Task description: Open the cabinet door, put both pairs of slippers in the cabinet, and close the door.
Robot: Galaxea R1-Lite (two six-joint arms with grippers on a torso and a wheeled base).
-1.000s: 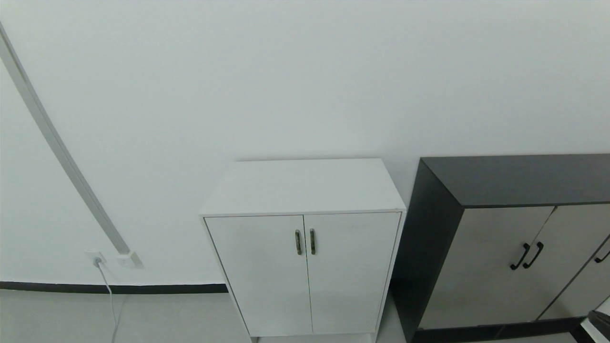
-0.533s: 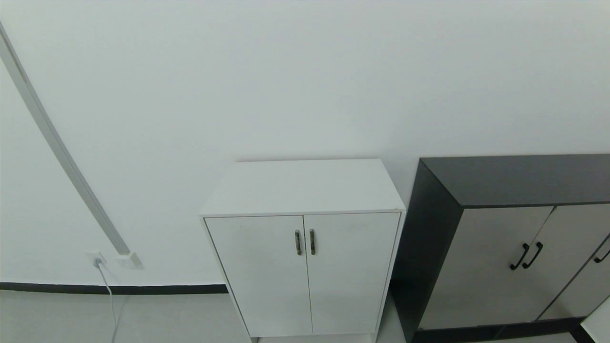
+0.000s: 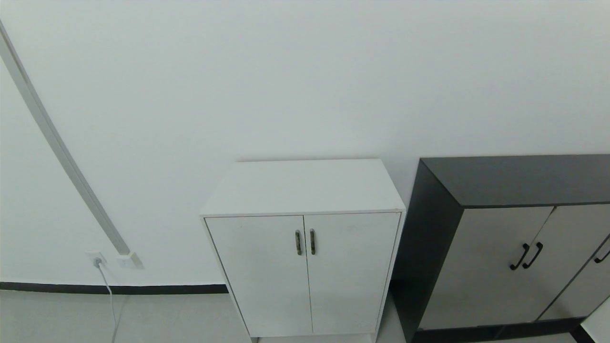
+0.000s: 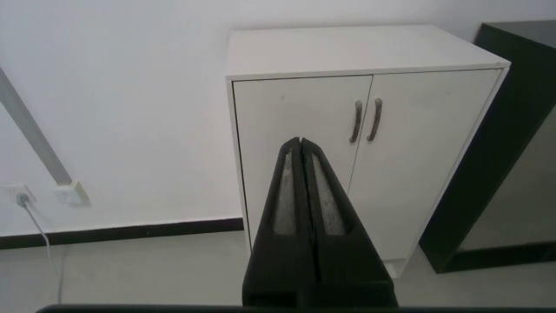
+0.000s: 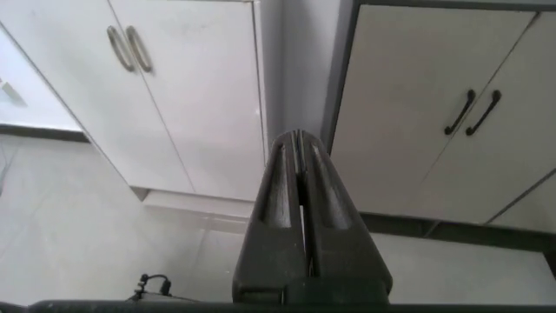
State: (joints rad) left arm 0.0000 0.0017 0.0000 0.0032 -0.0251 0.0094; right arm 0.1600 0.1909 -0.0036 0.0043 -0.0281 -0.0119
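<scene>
A pale wall [image 3: 305,71] backs the white cabinet [image 3: 305,190], its doors [image 3: 262,271] closed. The left gripper [image 4: 300,143] and right gripper [image 5: 298,137], fingers pressed together, hang short of the cabinet's front. The stiff doors should swing lightly; take a slim handle [image 3: 298,242] beside the cabinet's centre seam

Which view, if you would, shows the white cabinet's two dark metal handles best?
The left wrist view: the dark metal handles appear whole, close, nearly frontal. The head view shows them farther off; the right wrist view, obliquely.

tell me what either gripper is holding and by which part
Nothing: the left gripper and the right gripper are both shut and empty.
</scene>
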